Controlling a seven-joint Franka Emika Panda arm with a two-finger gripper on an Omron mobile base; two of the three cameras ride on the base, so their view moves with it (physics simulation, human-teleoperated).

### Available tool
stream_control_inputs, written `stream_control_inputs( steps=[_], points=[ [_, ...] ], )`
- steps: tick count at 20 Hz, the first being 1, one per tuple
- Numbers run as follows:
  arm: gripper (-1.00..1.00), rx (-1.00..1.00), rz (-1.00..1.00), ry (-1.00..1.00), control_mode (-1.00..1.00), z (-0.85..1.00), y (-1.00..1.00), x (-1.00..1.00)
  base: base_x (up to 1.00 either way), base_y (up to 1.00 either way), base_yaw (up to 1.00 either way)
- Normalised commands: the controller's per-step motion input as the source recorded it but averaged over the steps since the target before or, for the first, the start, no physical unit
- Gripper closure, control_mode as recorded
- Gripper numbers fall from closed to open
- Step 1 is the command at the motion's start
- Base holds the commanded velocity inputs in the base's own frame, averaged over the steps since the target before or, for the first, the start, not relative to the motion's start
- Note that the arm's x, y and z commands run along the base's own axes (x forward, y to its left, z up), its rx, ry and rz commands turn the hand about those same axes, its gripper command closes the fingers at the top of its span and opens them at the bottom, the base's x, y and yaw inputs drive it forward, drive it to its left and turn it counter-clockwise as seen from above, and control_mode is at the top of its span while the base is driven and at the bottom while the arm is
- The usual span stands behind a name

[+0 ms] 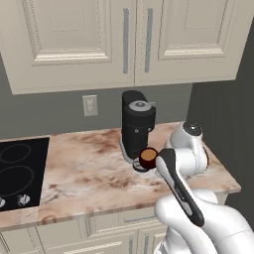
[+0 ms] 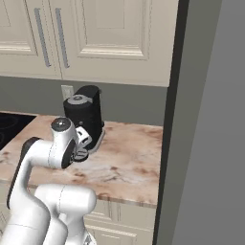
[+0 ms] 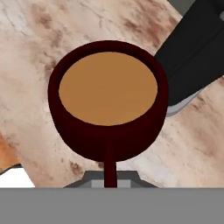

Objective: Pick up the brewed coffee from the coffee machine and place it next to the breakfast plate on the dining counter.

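Observation:
The brewed coffee [image 3: 108,87] is a dark maroon mug with a light-brown surface, seen close from above in the hand view, its handle pointing at the bottom edge. My gripper [image 3: 110,178] sits at that handle, shut on it; the fingertips barely show. The mug [image 1: 148,158] hangs just in front of the black coffee machine [image 1: 137,126], off its small drip base [image 3: 181,104] and over the marbled counter [image 1: 89,168]. From the right base view my white hand [image 2: 82,138] is beside the machine [image 2: 85,115]. The breakfast plate is out of view.
A black cooktop [image 1: 17,168] lies at the counter's left end. A wall outlet [image 1: 90,105] is behind the counter, and cream upper cabinets [image 1: 99,39] hang above it. A tall dark grey panel [image 2: 206,124] closes off the right side. The counter's front edge [image 1: 124,208] runs just before my base.

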Motion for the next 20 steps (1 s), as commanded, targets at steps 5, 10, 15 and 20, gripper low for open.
stream_control_inputs(
  steps=[5, 10, 15, 20],
  points=[
    [1.0, -0.01, 0.01, -0.2, -1.0, 0.51, -0.21, -0.72, 0.0, 0.0, 0.0],
    [1.0, 0.04, 0.0, -0.11, -1.0, 0.33, -0.46, -0.42, 0.0, 0.0, 0.0],
    [1.0, 0.01, 0.01, -0.04, -1.0, 0.0, -0.09, -0.15, 0.0, 0.0, 0.0],
    [1.0, 0.0, 0.0, -0.01, -1.0, 0.0, -0.02, 0.0, 0.0, 0.0, 0.0]
  ],
)
